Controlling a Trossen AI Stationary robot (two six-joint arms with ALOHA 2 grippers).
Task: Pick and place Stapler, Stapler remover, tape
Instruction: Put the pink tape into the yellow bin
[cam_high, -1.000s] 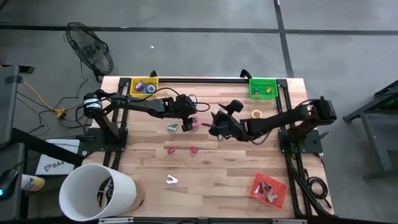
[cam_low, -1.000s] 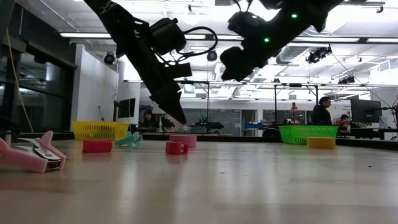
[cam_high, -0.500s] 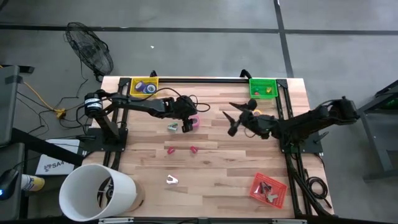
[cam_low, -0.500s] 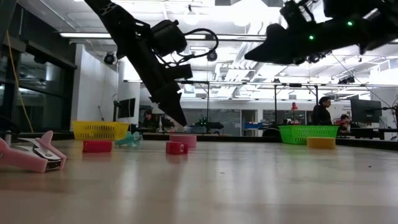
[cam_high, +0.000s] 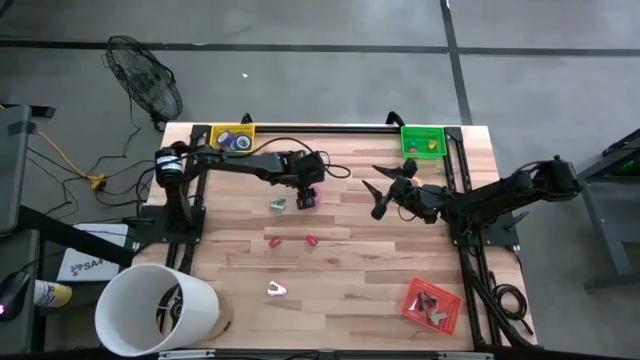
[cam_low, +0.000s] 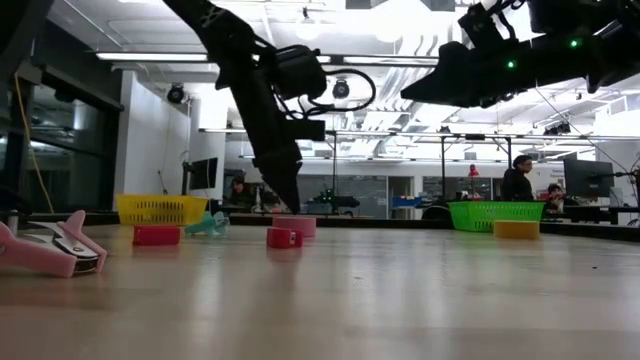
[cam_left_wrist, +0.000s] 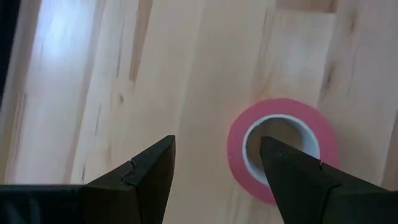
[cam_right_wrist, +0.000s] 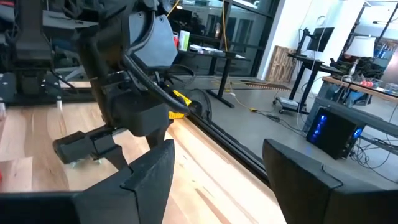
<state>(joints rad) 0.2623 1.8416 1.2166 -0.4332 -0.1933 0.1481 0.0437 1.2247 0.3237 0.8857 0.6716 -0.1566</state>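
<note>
Left pincer (cam_left_wrist: 214, 165), spread wide above the pink tape roll (cam_left_wrist: 283, 148), should shift to straddle its rim before descending.

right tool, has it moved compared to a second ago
Yes. In the high view the right tool has pulled back from the table's middle toward the green basket, and it hangs open above the wood.

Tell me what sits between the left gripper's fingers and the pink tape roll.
Nothing: the left wrist view shows the open left gripper over bare wood, one finger already overlapping the pink tape roll.
</note>
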